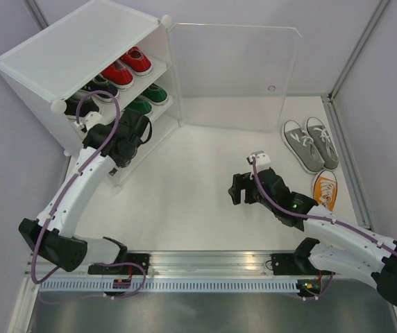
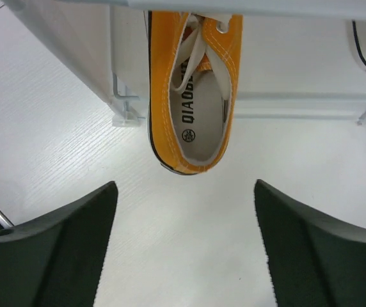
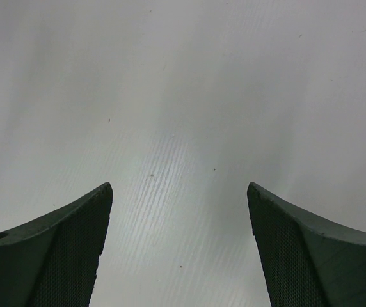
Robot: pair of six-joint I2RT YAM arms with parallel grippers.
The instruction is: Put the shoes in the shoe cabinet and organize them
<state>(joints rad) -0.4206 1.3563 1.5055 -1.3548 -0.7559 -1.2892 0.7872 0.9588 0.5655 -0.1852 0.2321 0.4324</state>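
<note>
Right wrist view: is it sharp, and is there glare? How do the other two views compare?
Right wrist view: a pale glare patch on the table, its fine grain sharp, the right gripper dark in the lower corners. Left wrist view: the orange shoe is sharp, its insole print legible. Top external view: even light, soft shadows, a faint sheen on the clear door panel.

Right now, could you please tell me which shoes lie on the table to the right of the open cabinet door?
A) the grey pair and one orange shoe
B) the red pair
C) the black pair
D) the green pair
A, since the top view shows the grey pair and one orange shoe on the table beside the door.
</note>
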